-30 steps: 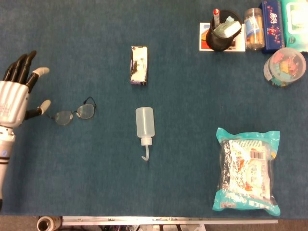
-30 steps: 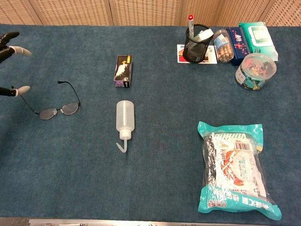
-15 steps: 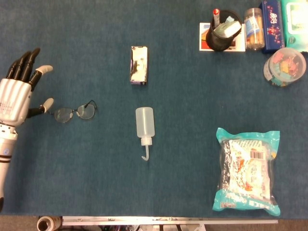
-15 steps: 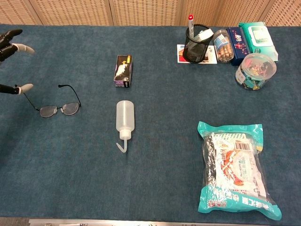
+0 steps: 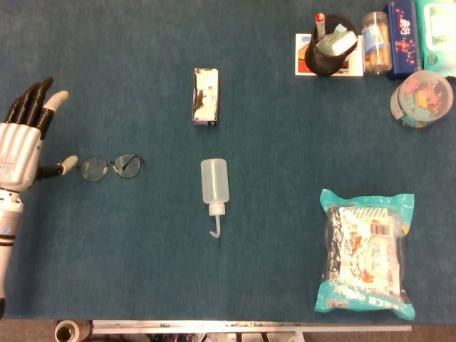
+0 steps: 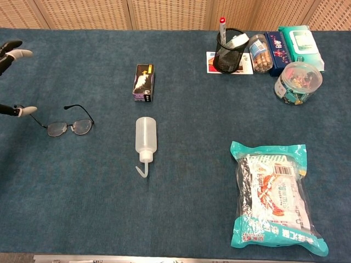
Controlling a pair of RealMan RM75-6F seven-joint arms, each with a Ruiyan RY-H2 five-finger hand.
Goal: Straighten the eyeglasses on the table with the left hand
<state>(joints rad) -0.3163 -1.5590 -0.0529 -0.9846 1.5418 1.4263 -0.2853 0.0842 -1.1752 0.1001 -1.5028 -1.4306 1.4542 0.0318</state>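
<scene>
The eyeglasses [image 5: 109,167] [image 6: 69,127] lie on the blue table at the left, thin dark frame, lenses side by side and level, temple arms unfolded toward the back. My left hand [image 5: 23,140] is flat and open just left of them, fingers spread and pointing away. Its thumb tip sits close to the left lens; contact cannot be told. Only the fingertips [image 6: 22,53] of that hand show at the chest view's left edge. The right hand is out of both views.
A small dark box [image 5: 205,96] and a translucent squeeze bottle [image 5: 214,185] lie mid-table. A teal snack bag [image 5: 365,253] is at the right. A pen cup [image 5: 328,48], jars and packs crowd the far right corner.
The eyeglasses have turned from a tilt to lie level. My left hand has drawn back slightly to the left, thumb staying near the left lens.
</scene>
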